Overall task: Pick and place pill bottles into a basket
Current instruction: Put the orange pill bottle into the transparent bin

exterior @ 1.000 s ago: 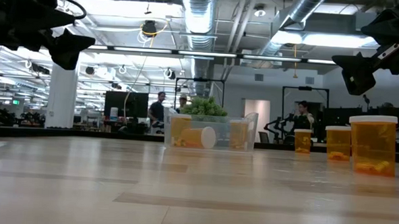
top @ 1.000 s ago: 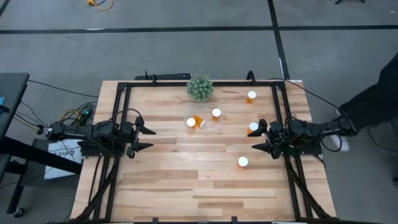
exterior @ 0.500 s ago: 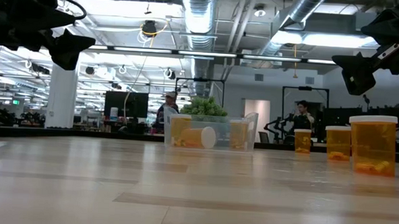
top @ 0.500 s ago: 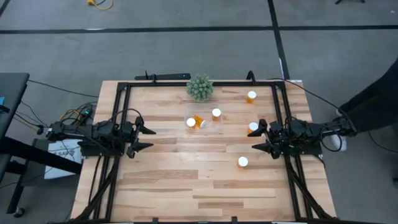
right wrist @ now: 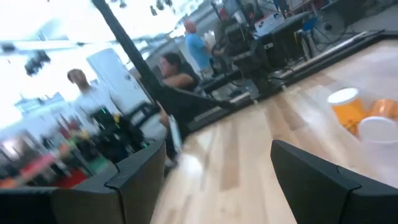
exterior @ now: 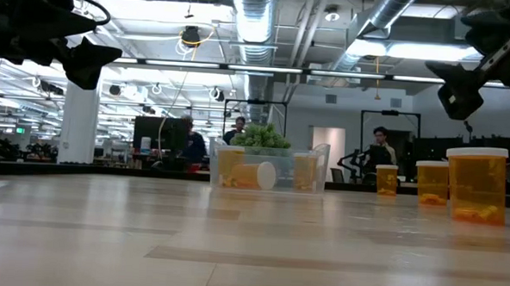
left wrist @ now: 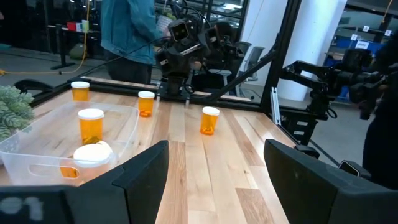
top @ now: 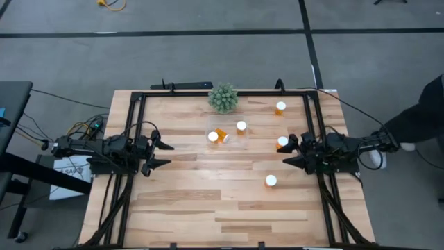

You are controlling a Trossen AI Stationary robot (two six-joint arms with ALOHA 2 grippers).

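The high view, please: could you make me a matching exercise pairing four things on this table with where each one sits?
Things:
1. spiky green plant
2. tipped pill bottle
3. left gripper
4. right gripper

Places:
A. lying inside the clear basket
B. open, at the table's left side
C. at the far edge, beyond the basket
D. open, beside a standing bottle on the right

Pairs: 1-C, 2-A, 3-B, 4-D

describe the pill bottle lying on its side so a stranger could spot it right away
Find the spiky green plant at the table's far edge; just in front sits the clear basket. Inside, the tipped bottle lies between two upright ones, the only one on its side.
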